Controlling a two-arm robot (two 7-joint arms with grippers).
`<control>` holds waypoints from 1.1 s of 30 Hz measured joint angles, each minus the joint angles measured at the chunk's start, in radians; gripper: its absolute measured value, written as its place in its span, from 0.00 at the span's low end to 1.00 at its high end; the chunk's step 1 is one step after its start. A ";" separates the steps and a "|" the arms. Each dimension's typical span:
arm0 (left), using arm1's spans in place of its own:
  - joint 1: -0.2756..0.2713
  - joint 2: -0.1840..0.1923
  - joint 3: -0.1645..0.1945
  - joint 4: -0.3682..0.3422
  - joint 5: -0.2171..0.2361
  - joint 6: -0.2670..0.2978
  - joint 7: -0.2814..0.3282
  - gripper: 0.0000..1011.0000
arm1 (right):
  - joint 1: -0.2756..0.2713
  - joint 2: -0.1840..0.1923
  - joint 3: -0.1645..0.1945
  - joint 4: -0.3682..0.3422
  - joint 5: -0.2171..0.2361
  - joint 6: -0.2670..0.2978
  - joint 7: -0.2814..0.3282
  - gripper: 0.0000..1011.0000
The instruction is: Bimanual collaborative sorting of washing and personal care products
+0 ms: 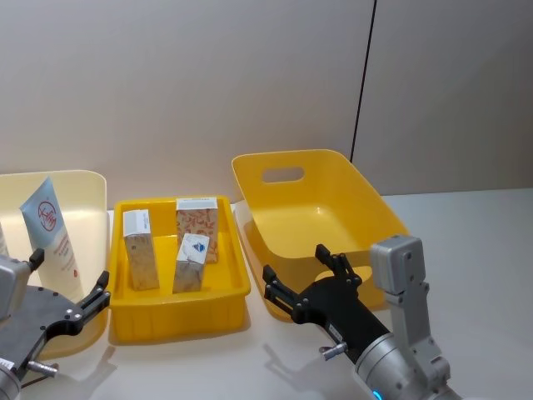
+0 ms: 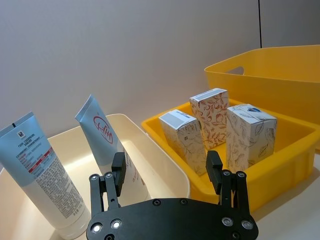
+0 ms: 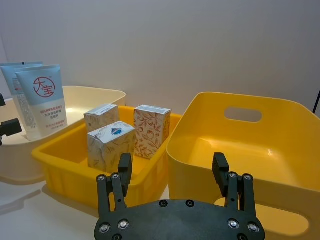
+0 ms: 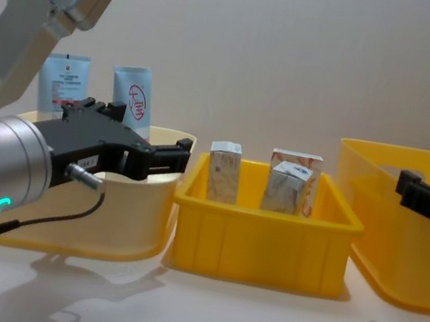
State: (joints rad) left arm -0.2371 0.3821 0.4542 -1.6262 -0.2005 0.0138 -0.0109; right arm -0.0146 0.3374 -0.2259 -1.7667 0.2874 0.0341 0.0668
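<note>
Two pale-blue tubes stand in the cream bin (image 1: 83, 187) at the left: one with a red circle logo (image 1: 50, 233), one plainer (image 2: 42, 170). Three small printed boxes stand upright in the shallow yellow bin (image 1: 179, 310): a marbled one (image 1: 140, 250), a floral one (image 1: 196, 227) and one with a blue mark (image 1: 191, 263). My left gripper (image 1: 71, 273) hovers open at the cream bin's near side, short of the tubes and holding nothing. Open and empty too, my right gripper (image 1: 296, 262) hangs at the near left corner of the large yellow bin (image 1: 316, 208).
The large yellow bin with a handle cut-out (image 3: 242, 114) is empty inside. The three bins stand side by side, almost touching. Bare table lies in front of them and to the right of the large bin. A grey wall stands behind.
</note>
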 joint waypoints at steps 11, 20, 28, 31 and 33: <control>0.000 0.000 0.000 0.000 0.000 0.000 0.000 0.99 | 0.000 0.000 0.000 0.000 0.000 0.000 0.000 0.99; 0.000 0.000 0.000 0.000 0.000 0.000 0.000 0.99 | 0.000 0.000 0.000 0.000 0.000 0.000 0.000 0.99; 0.000 0.000 0.000 0.000 0.000 0.000 0.000 0.99 | 0.000 0.000 0.000 0.000 0.000 0.000 0.000 0.99; 0.000 0.000 0.000 0.000 0.000 0.000 0.000 0.99 | 0.000 0.000 0.000 0.000 0.000 0.000 0.000 0.99; 0.000 0.000 0.000 0.000 0.000 0.000 0.000 0.99 | 0.000 0.000 0.000 0.000 0.000 0.000 0.000 0.99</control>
State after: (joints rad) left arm -0.2372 0.3821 0.4542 -1.6262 -0.2004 0.0138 -0.0109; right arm -0.0146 0.3375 -0.2259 -1.7668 0.2874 0.0340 0.0668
